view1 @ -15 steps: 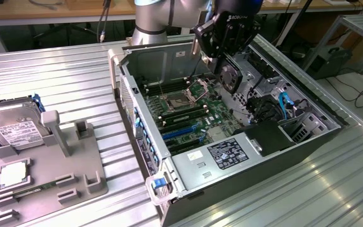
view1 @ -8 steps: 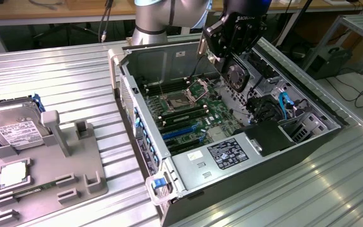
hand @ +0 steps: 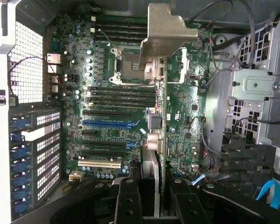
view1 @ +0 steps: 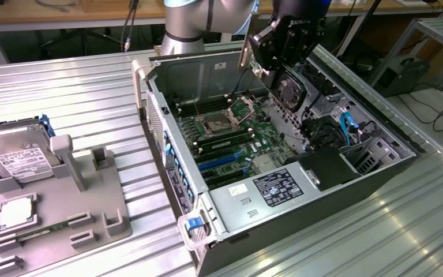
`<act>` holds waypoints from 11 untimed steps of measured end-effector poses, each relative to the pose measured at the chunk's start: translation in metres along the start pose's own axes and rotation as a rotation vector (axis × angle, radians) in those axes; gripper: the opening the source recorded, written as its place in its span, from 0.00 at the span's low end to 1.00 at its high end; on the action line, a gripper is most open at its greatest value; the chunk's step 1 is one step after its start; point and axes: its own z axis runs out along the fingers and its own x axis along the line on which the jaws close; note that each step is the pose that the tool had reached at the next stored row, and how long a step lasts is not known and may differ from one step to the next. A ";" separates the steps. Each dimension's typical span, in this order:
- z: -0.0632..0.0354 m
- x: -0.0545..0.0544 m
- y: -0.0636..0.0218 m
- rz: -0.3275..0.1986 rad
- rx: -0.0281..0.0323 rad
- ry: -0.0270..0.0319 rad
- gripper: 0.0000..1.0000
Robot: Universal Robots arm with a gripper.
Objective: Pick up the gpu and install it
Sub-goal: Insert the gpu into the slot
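Hanging over open computer case [view1: 237, 199], gripper [view1: 271, 57] pinching gpu [view1: 244, 57] edge-on, fingers [hand: 128, 200] pressed on either face. Silver end bracket [hand: 165, 32] at card's end away from fingers. Card above motherboard [hand: 107, 116], not seated in slot. Hard drive [view1: 18, 156] and CPU chip [view1: 18, 210] in grey fixture [view1: 90, 202] on counter [view1: 67, 86], at exterior view's left of case.

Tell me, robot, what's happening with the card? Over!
Robot here: gripper shut on gpu. Card over motherboard, not yet seated. Expansion slots bare. Over.
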 end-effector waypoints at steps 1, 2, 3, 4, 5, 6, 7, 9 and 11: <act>0.0001 0.000 0.0000 -0.022 -0.0006 -0.0010 0.28; 0.0001 0.000 0.0000 -0.041 -0.0009 -0.0017 0.28; 0.0001 0.000 0.0000 -0.072 -0.0014 -0.0029 0.28; 0.0001 0.000 0.0000 -0.130 -0.0025 -0.0053 0.28; 0.0001 0.000 0.0000 -0.179 -0.0035 -0.0072 0.28; 0.0001 0.000 0.0000 -0.220 -0.0042 -0.0089 0.28; 0.0001 0.000 0.0000 -0.246 -0.0048 -0.0099 0.28; 0.0001 0.000 0.0000 -0.277 -0.0052 -0.0111 0.28; 0.0001 0.000 0.0000 -0.310 -0.0059 -0.0124 0.28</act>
